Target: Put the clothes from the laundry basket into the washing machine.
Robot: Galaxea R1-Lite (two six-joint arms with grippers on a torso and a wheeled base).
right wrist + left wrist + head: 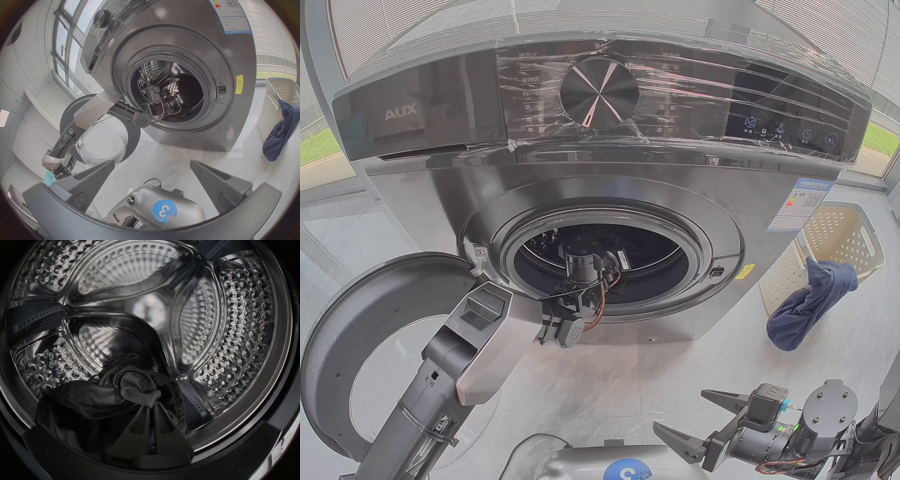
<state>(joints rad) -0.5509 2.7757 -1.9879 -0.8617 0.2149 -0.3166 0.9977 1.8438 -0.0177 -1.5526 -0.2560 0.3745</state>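
The washing machine point(600, 156) stands with its round door point(381, 337) swung open to the left. My left arm is inside the drum point(218, 318), where my left gripper point(152, 405) is shut on a bunched dark garment point(93, 396) lying at the drum's bottom front. A navy garment point(809, 306) hangs over the rim of the white laundry basket point(850, 231) on the floor to the right of the machine. My right gripper point(679, 409) is low in front of the machine, fingers wide open and holding nothing, well short of the basket.
The open door point(93, 140) takes up the floor space on the left beside my left arm. Bare tiled floor point(650, 375) lies between the machine front and my right gripper point(151, 162). The basket point(281, 90) stands close to the machine's right corner.
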